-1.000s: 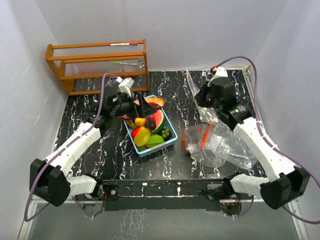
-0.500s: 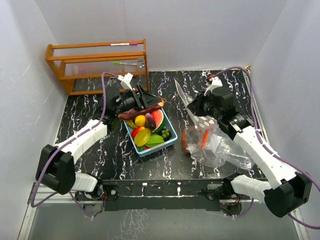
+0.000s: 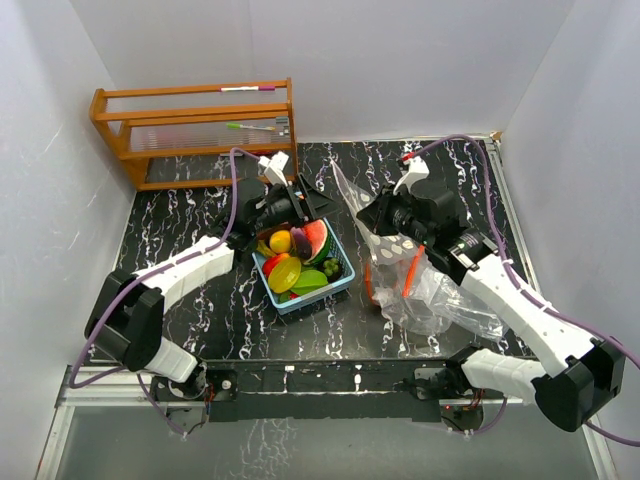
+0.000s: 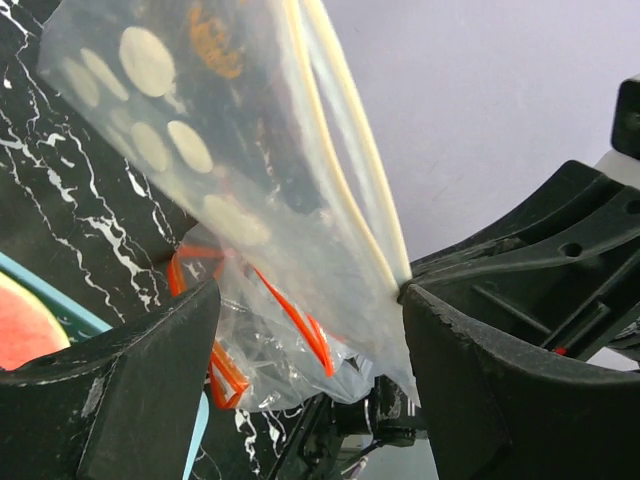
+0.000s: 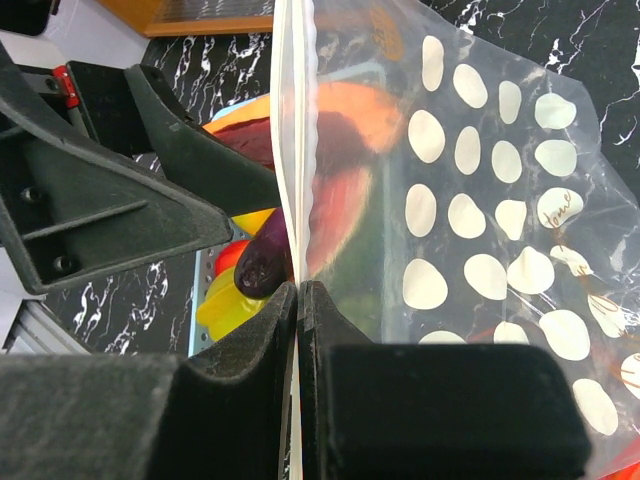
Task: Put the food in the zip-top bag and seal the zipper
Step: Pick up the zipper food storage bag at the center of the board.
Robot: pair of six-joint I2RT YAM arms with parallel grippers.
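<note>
The clear zip-top bag (image 3: 440, 290) with white dots and an orange zipper lies at the right, and one rim is lifted toward the middle. My right gripper (image 3: 372, 215) is shut on that rim (image 5: 296, 150) and holds it upright. The food, a watermelon slice (image 3: 315, 240), a yellow mango (image 3: 283, 272), a purple aubergine (image 5: 262, 265) and green pieces, sits in the light-blue basket (image 3: 345, 285). My left gripper (image 3: 318, 203) is open and empty above the basket's far corner. In the left wrist view the bag (image 4: 230, 150) hangs just beyond the jaws, its rim not yet touching a finger (image 4: 470, 340).
A wooden rack (image 3: 195, 130) stands at the back left against the wall. White walls close in the black marbled table on three sides. The bag's orange zipper (image 4: 300, 320) hangs loose below the lifted rim.
My right gripper has carried the bag's rim leftward toward the basket. My left gripper has swung right from over the basket to meet the rim.
</note>
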